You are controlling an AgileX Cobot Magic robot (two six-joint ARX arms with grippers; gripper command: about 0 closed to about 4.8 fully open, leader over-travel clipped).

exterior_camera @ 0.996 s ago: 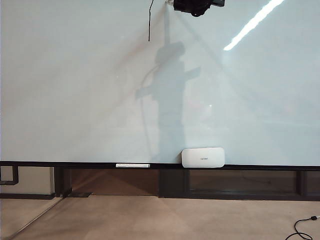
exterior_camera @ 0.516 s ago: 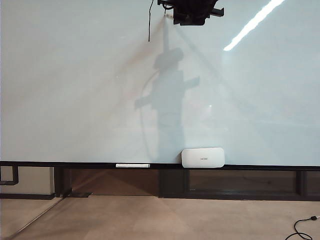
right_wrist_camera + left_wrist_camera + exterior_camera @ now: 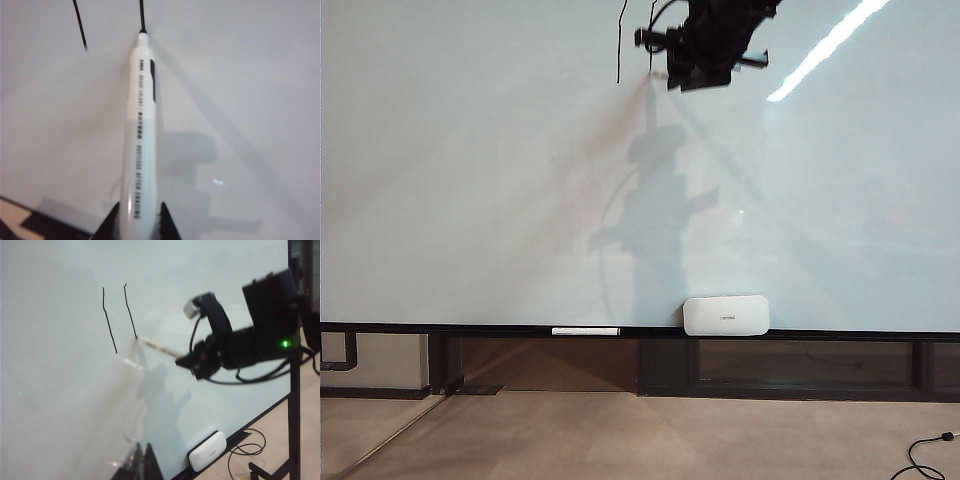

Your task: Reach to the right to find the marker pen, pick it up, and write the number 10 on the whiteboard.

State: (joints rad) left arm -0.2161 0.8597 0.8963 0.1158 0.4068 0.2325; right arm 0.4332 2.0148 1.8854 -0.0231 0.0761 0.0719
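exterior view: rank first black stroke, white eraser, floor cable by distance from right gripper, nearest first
Right gripper grips the marker pen at the top of the whiteboard.
1. First black stroke: just left of it.
2. White eraser: below, on the bottom rail.
3. Floor cable: bottom right corner.

The right claw (image 3: 136,220) holds the white plastic marker pen (image 3: 141,125), tip touching the glossy pale whiteboard (image 3: 240,75); a thin black drawn stroke (image 3: 80,25) lies beside it.
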